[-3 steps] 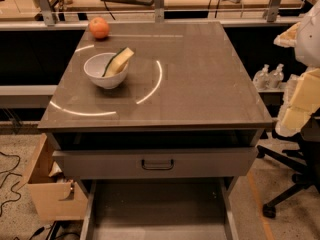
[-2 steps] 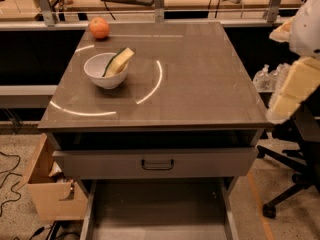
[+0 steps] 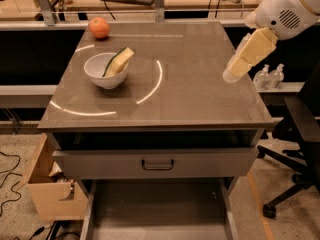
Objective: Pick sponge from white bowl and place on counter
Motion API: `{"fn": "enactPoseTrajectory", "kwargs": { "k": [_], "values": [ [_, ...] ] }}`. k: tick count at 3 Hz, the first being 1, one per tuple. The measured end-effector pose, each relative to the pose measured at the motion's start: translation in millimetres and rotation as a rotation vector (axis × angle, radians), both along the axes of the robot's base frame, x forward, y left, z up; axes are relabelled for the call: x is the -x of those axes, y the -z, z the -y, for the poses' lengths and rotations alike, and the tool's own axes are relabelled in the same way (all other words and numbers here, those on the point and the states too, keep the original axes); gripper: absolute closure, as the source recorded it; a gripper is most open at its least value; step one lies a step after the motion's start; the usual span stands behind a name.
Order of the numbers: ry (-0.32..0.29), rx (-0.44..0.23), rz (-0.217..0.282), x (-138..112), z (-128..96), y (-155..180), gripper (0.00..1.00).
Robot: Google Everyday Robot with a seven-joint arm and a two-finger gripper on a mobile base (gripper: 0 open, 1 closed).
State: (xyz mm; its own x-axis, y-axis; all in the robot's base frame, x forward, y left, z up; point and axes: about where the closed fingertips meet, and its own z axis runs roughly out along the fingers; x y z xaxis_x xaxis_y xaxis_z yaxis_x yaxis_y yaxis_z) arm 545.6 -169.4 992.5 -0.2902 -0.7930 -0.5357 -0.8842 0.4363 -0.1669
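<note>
The sponge (image 3: 118,62), pale yellow with a dark green face, leans tilted inside the white bowl (image 3: 103,75) on the left part of the counter (image 3: 185,91). The gripper (image 3: 235,73), with pale yellow foam pads, hangs from the white arm (image 3: 286,8) above the counter's right edge, far to the right of the bowl. It holds nothing.
An orange fruit (image 3: 99,27) sits at the counter's back left corner. A grey drawer with a handle (image 3: 157,164) is below the top. A cardboard box (image 3: 50,191) stands on the floor at the left, a black office chair (image 3: 299,149) at the right. Bottles (image 3: 270,76) stand behind the gripper.
The gripper and arm have moved left, from beside the counter's right side to above its right edge. The bowl and sponge have not moved.
</note>
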Motion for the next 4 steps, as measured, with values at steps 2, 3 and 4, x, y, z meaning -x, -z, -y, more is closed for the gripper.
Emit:
{"fn": "enactPoseTrajectory", "kwargs": {
  "k": [2, 3, 4],
  "values": [
    [-0.012, -0.086, 0.038, -56.2, -65.3, -3.2, 0.00],
    [-0.056, -0.090, 0.058, -79.0, -95.7, 0.7, 0.00],
    [-0.128, -0.094, 0.062, -111.6, -136.7, 8.2, 0.00]
  ]
}}
